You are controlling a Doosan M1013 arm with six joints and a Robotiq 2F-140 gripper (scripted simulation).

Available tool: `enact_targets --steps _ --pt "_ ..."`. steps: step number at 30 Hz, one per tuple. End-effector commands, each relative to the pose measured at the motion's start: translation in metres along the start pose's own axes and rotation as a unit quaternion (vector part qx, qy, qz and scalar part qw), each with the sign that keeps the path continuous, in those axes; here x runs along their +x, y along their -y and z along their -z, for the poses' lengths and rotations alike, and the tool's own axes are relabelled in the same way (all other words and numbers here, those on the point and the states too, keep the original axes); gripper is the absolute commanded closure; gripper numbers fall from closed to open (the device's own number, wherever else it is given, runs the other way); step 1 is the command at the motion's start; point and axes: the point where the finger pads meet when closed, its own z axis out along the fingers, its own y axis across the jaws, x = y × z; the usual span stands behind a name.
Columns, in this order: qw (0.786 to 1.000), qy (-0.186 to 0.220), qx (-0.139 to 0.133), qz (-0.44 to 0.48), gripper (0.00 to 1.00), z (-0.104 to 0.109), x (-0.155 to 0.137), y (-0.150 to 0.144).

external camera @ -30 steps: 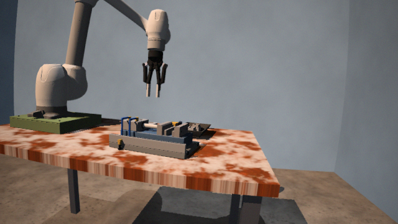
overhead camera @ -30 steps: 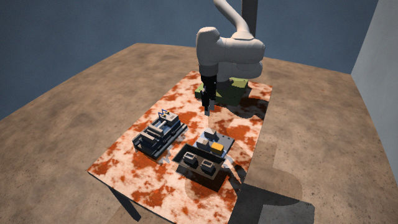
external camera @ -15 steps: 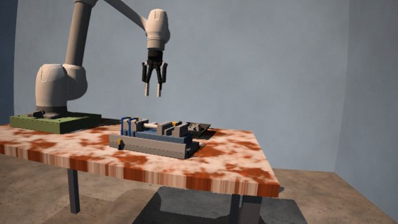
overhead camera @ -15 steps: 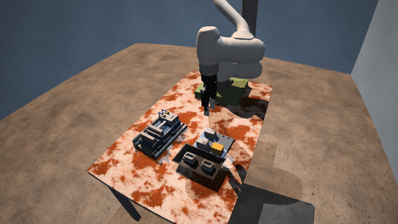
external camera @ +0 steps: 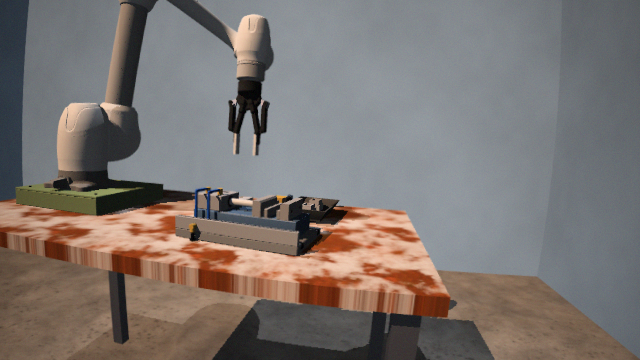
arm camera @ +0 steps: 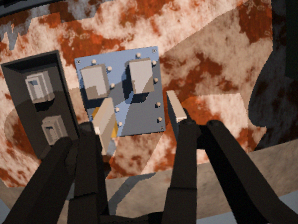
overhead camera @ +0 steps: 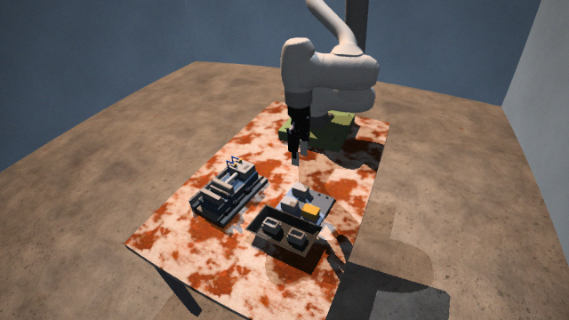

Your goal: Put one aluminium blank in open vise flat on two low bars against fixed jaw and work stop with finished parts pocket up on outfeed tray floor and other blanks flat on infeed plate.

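Note:
My gripper is partly open and empty, high above the table. Two grey aluminium blanks, one near the plate's robot-side end and one nearer the tray, rest on the infeed plate. The brass blank is on it too, partly hidden by a finger in the wrist view. Two finished parts stand apart, pockets up, in the outfeed tray. The vise shows no blank between its jaws; its low bars are unclear.
Small pins stand up along the infeed plate's edges. The tray's raised walls lie close beside the plate. Blue hoses rise from the vise's end block. The arm's green base stands at the table's far end.

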Motion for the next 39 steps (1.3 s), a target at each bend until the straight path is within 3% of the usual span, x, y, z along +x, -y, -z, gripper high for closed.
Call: enact_targets --steps 1,10,22,37,39 --pt "1.0 0.0 0.002 0.001 0.6 0.001 -0.002 -0.001" --pt "1.0 0.0 0.002 0.001 0.6 -0.004 -0.002 -0.001" --pt "1.0 0.0 0.002 0.001 0.6 -0.03 -0.002 -0.001" --pt "1.0 0.0 0.002 0.001 0.6 -0.091 -0.002 -0.001" --pt "1.0 0.0 0.002 0.001 0.6 -0.091 -0.002 -0.001"
